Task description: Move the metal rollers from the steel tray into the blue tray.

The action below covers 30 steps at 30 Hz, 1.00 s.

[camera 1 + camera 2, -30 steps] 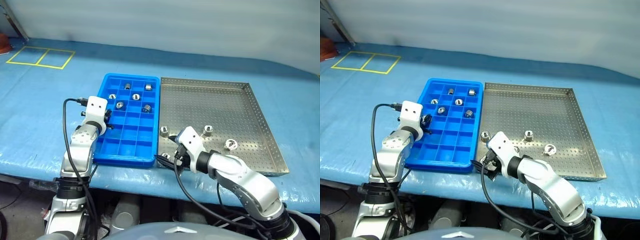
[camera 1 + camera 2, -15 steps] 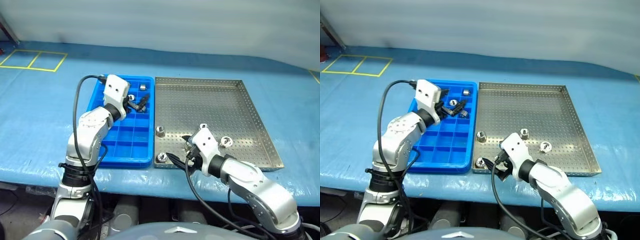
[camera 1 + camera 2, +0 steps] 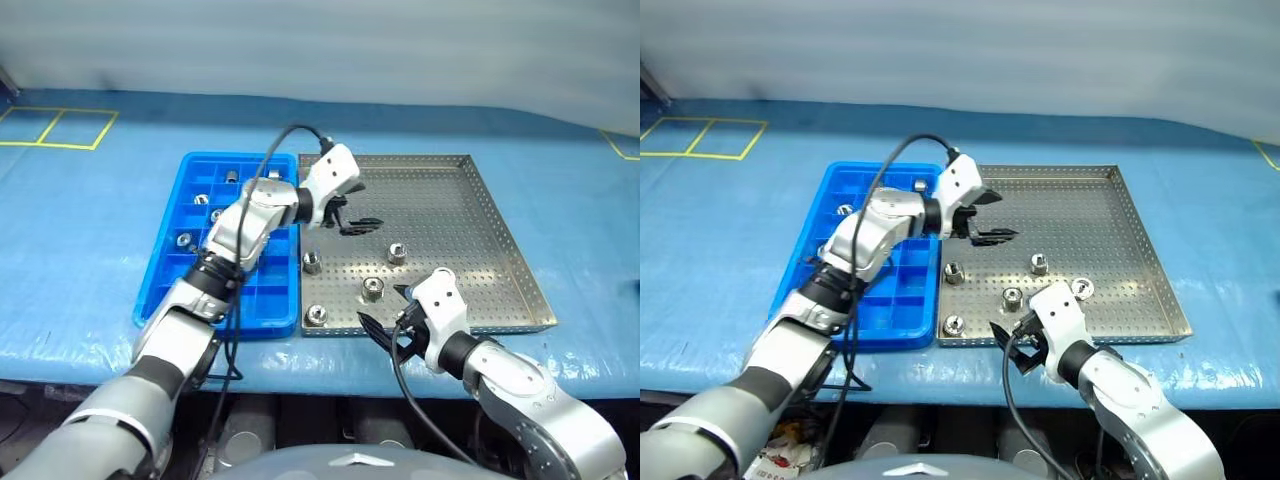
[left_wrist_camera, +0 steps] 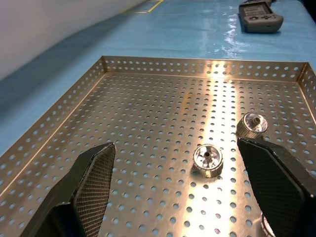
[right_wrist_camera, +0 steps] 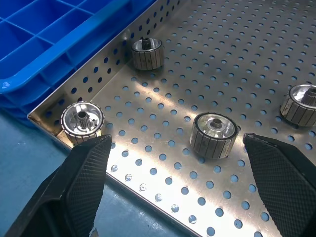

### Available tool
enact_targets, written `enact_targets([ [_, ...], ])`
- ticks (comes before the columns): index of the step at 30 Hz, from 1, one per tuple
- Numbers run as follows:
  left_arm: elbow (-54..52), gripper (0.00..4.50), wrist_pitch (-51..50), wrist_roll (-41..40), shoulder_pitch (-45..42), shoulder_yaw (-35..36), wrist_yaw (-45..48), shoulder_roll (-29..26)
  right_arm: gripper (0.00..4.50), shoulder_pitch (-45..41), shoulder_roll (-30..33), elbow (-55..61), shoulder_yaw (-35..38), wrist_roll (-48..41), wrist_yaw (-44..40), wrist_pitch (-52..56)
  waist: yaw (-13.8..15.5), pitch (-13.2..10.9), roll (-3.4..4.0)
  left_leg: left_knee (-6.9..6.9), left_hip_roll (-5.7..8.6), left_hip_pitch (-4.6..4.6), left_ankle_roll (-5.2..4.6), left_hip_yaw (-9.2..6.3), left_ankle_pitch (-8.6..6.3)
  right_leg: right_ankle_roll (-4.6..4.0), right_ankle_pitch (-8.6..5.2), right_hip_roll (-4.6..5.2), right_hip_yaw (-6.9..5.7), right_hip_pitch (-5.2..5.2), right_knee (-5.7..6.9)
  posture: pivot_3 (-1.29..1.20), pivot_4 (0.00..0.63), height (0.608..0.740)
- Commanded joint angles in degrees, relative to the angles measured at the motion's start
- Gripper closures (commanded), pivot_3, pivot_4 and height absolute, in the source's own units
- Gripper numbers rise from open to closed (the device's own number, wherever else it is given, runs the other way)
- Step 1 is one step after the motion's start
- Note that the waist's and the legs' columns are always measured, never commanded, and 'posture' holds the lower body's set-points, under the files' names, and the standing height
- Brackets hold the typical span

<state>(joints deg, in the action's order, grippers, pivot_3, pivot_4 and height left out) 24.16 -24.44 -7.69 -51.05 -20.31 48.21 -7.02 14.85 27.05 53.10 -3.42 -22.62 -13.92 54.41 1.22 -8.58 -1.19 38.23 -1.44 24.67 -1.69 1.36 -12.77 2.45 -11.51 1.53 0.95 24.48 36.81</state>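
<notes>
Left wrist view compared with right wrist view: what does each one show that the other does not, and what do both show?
Left wrist view, not right: a dark grey handheld device and yellow tape lines on the blue table cover, plus the open left gripper. Right wrist view, not left: a corner of the bright blue plastic compartment tray and the open right gripper. Both: the perforated silver steel tray with small shiny metal rollers on its floor.
</notes>
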Motion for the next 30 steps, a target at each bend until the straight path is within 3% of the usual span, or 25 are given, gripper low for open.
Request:
enact_targets([
  [1,8.1,0.21,4.5,2.4,-3.0,1.4,-6.2,5.2,0.00,2.1,-0.8,3.9,1.7,0.9,2.2,-0.2,-0.5,0.0,0.00,0.01,-0.01,0.01,0.00,-0.01,0.00,0.00,0.00,0.00,0.00,0.01,0.00,-0.08,0.150,0.740],
  [11,23.2,0.21,11.1,6.0,-2.4,2.2,-14.2,14.4,0.00,8.4,-3.5,6.9,3.6,2.2,6.5,-0.5,-2.7,0.0,0.05,-0.01,-0.08,-0.08,0.00,0.00,0.00,0.02,0.01,-0.04,0.08,0.02,0.06,-0.14,0.150,0.740],
  [27,31.3,0.21,13.5,9.8,-1.3,1.9,-14.5,17.9,0.00,9.1,-4.1,6.9,3.2,2.2,8.3,-1.2,-4.1,0.0,0.05,-0.02,-0.14,-0.06,-0.04,0.13,-0.03,0.06,0.04,0.00,0.20,0.07,0.02,-0.17,0.150,0.740],
  [30,31.5,0.79,13.8,9.4,-1.1,2.4,-13.9,18.3,0.00,8.9,-4.2,6.9,3.0,2.3,8.3,-1.2,-4.3,0.0,0.05,-0.02,-0.13,-0.07,-0.04,0.13,-0.03,0.06,0.04,0.00,0.20,0.07,0.04,-0.17,0.150,0.740],
])
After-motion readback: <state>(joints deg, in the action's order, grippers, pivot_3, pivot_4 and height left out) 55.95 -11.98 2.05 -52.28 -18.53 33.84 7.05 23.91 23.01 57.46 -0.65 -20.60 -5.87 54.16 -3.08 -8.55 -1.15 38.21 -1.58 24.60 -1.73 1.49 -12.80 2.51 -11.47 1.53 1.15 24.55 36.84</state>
